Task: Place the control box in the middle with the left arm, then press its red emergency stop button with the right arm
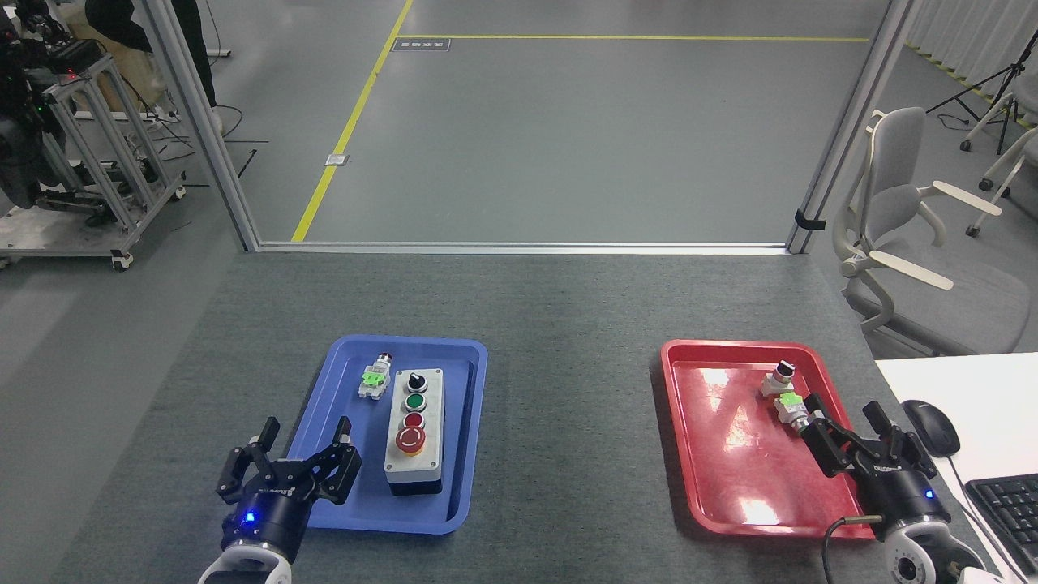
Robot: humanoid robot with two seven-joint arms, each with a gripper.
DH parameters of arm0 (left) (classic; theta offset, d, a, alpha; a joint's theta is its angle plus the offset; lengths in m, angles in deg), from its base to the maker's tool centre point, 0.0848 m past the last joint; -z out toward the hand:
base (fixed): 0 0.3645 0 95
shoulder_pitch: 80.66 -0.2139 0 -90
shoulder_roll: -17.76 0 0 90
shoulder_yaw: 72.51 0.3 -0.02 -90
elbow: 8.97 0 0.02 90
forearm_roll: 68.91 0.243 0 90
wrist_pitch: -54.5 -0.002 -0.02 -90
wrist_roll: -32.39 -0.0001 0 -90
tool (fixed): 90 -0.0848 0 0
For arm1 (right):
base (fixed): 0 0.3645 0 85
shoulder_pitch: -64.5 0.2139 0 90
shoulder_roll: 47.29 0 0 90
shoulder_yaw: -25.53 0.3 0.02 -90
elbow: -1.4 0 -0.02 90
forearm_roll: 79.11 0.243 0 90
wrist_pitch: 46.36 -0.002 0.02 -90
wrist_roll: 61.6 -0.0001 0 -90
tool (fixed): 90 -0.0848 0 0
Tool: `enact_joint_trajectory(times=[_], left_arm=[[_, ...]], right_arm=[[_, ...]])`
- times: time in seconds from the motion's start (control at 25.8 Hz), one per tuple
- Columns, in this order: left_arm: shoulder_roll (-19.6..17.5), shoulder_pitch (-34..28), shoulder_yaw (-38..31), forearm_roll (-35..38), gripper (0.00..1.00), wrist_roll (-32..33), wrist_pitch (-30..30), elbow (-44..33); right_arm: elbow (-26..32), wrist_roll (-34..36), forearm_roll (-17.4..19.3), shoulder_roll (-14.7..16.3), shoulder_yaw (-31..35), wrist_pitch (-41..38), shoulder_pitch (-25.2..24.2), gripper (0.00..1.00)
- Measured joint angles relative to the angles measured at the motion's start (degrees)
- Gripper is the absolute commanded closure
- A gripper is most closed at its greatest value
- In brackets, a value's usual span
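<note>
A: Where was the control box (pixel 414 431)?

B: Inside the blue tray (pixel 340 381), just right of the left gripper (pixel 305 434), which hovered over the tray's near-left corner, claws spread apart, holding nothing, blue light lit on its wrist.

A: How did the box look?

B: Long, light grey on a black base, lying lengthwise; black knob farthest, then green button, small red button, and the red emergency stop button (pixel 410 439) nearest.

A: And the right gripper (pixel 845 421)?

B: Over the red tray (pixel 714 454), far right of the box, claws apart, tips just beside a green-tagged switch part (pixel 789 405); whether they touched it, I couldn't tell. Its wrist was cut off below
</note>
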State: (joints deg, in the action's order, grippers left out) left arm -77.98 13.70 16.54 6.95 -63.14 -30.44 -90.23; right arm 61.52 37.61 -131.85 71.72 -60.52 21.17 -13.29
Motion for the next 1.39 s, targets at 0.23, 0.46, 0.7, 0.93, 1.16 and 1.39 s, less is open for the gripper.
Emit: enact_joint_trajectory(times=[0.23,0.46,0.7,0.93,1.16,1.39], left_arm=[[-0.18,0.69,-0.02,-0.02,0.01,0.0,-0.02,-0.13],[-0.48,1.49,-0.02,-0.09,0.01,-0.27,0.16,0.05],[-0.67,1.6,-0.02,-0.14,0.01,-0.1,0.0,0.04],[-0.65,1.61,-0.42,-0.69,0.01,-0.2,-0.65,0.05],[-0.75,1.75,-0.63,-0.91,0.0,0.33,-0.76,0.0],[-0.38,2.01,-0.64,-0.96,0.0,0.37,0.07,-0.52]], right_arm=[[1.52,0.0,0.01,0.08,0.0,0.0,-0.12,0.0],[6.29,-0.13,0.54,0.12,0.02,0.0,-1.85,0.0],[10.85,-0.22,0.69,0.22,-0.03,-0.02,-2.16,0.0],[12.33,-0.03,0.78,0.21,-0.22,-0.03,-2.56,0.0],[12.46,0.04,0.8,0.41,-0.33,-0.03,-3.6,0.0],[12.48,0.06,0.8,1.49,-0.34,-0.03,-4.1,0.0]])
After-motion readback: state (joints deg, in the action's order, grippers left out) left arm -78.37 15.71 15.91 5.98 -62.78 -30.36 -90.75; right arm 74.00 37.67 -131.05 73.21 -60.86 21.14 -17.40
